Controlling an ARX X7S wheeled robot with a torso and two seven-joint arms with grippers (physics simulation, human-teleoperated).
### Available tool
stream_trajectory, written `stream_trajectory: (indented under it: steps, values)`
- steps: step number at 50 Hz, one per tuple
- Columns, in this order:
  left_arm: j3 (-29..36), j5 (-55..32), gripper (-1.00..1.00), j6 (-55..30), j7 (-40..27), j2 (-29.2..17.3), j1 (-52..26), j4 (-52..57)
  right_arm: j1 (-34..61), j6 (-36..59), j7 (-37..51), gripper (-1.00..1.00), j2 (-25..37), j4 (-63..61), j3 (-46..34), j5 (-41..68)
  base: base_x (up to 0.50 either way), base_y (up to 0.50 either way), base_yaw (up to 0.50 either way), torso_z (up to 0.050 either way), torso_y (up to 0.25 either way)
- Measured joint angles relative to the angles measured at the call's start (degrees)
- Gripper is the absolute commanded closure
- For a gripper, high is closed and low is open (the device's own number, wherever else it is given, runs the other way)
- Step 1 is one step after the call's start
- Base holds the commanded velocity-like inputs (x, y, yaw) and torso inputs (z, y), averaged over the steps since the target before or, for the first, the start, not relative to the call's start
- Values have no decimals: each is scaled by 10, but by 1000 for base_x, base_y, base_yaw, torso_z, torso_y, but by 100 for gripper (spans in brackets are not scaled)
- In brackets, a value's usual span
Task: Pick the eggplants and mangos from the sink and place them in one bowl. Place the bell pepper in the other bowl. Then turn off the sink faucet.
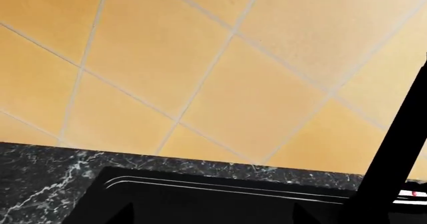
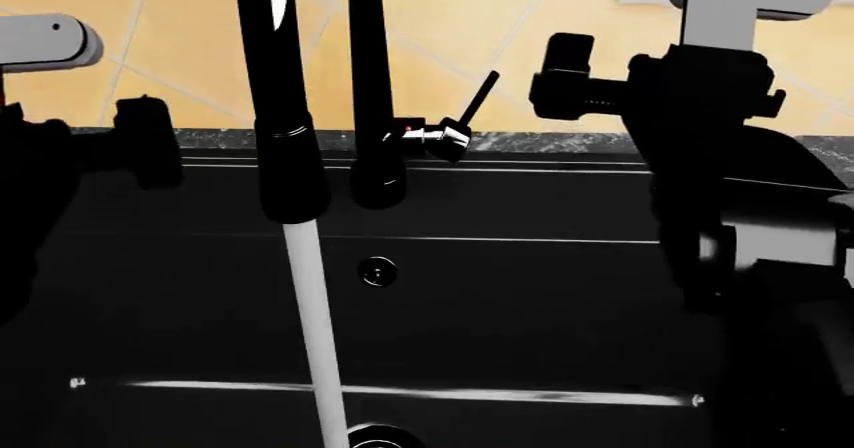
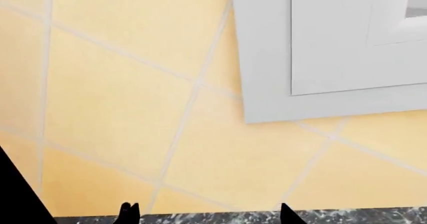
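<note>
The black faucet stands over the black sink, and a white stream of water runs from its spout. Its thin handle lever tilts up to the right. No eggplant, mango, bell pepper or bowl is in view. My left gripper is open and empty, facing the tiled wall above the sink's back rim; the faucet shows as a black bar. My right gripper is open and empty, its fingertips wide apart, facing the wall right of the faucet.
Yellow tiled wall rises behind a dark marble counter strip. A white window frame sits high on the wall at the right. The sink drain and an overflow hole show in the basin.
</note>
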Motion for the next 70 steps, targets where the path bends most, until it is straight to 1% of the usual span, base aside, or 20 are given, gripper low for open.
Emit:
stream_trajectory:
  steps: [4,12,18,23,30,38,47,54,70]
  values:
    - [5,6,-100,2,4,1,-3,-8,-2,8,-18,-100,-16,21,74,-74,0,0,0,0,-22]
    - [10,10,-100,1,14,-2,-10,-18,-3,21,-44,-100,-37,44,227,-229,0,0,0,4,-229]
    - [12,11,-100,1,20,-3,-14,-26,-2,30,-61,-100,-49,53,327,-329,0,0,0,5,-182]
    - [11,11,-100,2,22,-4,-17,-27,3,35,-74,-100,-58,57,393,-398,0,0,0,9,-143]
    - [9,9,-100,2,23,-6,-21,-25,15,41,-89,-100,-68,61,459,-473,0,0,0,14,-163]
    - [9,10,-100,2,28,-9,-34,-28,28,39,-104,-100,-78,62,509,-528,0,0,0,14,-138]
    - [7,9,-100,0,30,-11,-46,-33,38,37,-115,-100,-84,62,538,-567,0,0,0,10,-73]
    - [5,6,-100,-3,28,-10,-50,-36,38,35,-117,-100,-84,62,545,-586,0,0,0,0,0]
    - [7,7,-100,-3,28,-7,-59,-43,34,25,-120,-100,-86,62,544,-602,147,0,0,0,0]
